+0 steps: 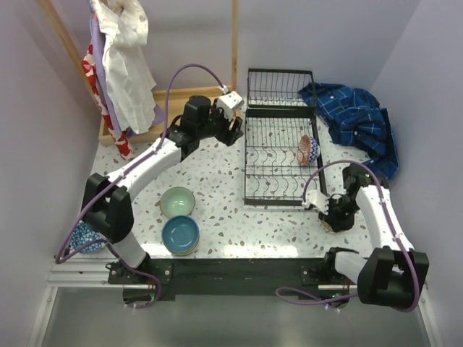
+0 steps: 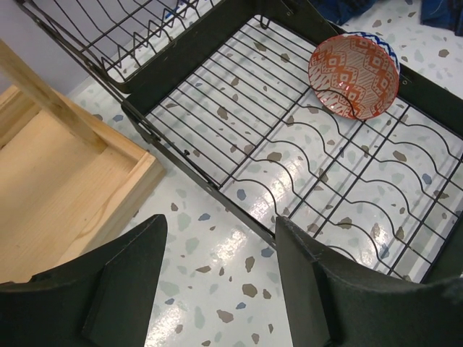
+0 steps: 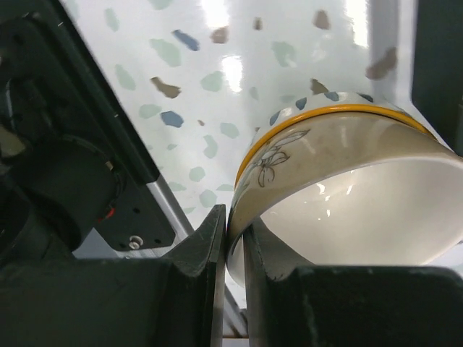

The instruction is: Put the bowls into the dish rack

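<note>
The black wire dish rack (image 1: 246, 168) lies at centre right, and a red-orange patterned bowl (image 1: 308, 150) stands on edge among its right-hand prongs. My left gripper (image 1: 233, 130) hovers open by the rack's far left corner. In the left wrist view its fingers (image 2: 217, 224) hold nothing, over bare table beside the rack's edge (image 2: 181, 163), with the patterned bowl (image 2: 354, 74) away across the rack. My right gripper (image 1: 334, 217) is shut on the rim of a beige bowl with a yellow band (image 3: 347, 195), low over the table right of the rack. A pale green bowl (image 1: 177, 202) and a teal blue bowl (image 1: 180, 235) sit at front left.
A blue plaid cloth (image 1: 354, 119) is heaped right of the rack. A wooden-framed stand (image 1: 181, 94) with hanging clothes (image 1: 123, 65) fills the back left, its base (image 2: 65, 181) close to my left gripper. A blue speckled bowl (image 1: 85, 235) peeks out behind the left arm's base.
</note>
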Action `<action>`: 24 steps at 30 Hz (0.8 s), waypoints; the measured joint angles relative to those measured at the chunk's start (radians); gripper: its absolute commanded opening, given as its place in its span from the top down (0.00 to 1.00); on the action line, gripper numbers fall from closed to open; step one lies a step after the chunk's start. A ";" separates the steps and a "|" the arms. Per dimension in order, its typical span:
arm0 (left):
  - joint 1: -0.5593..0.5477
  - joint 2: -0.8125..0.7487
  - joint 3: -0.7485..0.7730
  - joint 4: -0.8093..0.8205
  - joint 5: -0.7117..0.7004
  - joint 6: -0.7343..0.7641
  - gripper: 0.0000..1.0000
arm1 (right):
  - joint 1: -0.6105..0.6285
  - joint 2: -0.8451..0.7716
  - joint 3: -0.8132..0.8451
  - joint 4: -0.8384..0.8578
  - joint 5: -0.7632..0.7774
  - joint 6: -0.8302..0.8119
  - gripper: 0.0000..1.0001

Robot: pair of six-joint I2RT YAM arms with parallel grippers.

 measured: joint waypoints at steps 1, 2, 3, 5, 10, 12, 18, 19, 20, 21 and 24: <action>0.004 -0.005 -0.004 0.000 -0.002 0.003 0.34 | 0.011 -0.002 0.000 -0.015 -0.001 -0.026 0.94; 0.006 -0.008 -0.007 0.000 -0.003 0.004 0.33 | 0.024 -0.007 -0.001 -0.032 -0.003 -0.056 0.94; 0.010 -0.011 -0.012 0.000 -0.006 0.006 0.34 | 0.037 -0.012 -0.003 -0.049 -0.004 -0.089 0.94; 0.016 -0.016 -0.018 -0.002 -0.012 0.019 0.33 | 0.063 -0.023 -0.006 -0.081 -0.011 -0.153 0.94; 0.024 -0.025 -0.033 -0.008 -0.027 0.036 0.33 | 0.139 -0.042 -0.010 -0.107 -0.064 -0.294 0.96; 0.025 -0.029 -0.042 -0.011 -0.030 0.045 0.33 | 0.183 -0.048 -0.014 -0.101 -0.086 -0.332 0.96; 0.026 -0.039 -0.046 -0.022 -0.031 0.056 0.33 | 0.319 -0.056 -0.035 -0.047 -0.132 -0.362 0.39; 0.026 -0.040 -0.046 -0.022 -0.030 0.057 0.33 | 0.336 -0.058 -0.040 -0.034 -0.132 -0.368 0.37; 0.026 -0.040 -0.046 -0.022 -0.028 0.060 0.32 | 0.347 -0.061 -0.043 -0.024 -0.131 -0.372 0.35; 0.026 -0.041 -0.047 -0.023 -0.025 0.064 0.32 | 0.352 -0.067 -0.045 -0.021 -0.129 -0.374 0.34; 0.026 -0.045 -0.051 -0.030 -0.001 0.079 0.31 | 0.353 -0.098 -0.044 -0.025 -0.114 -0.374 0.32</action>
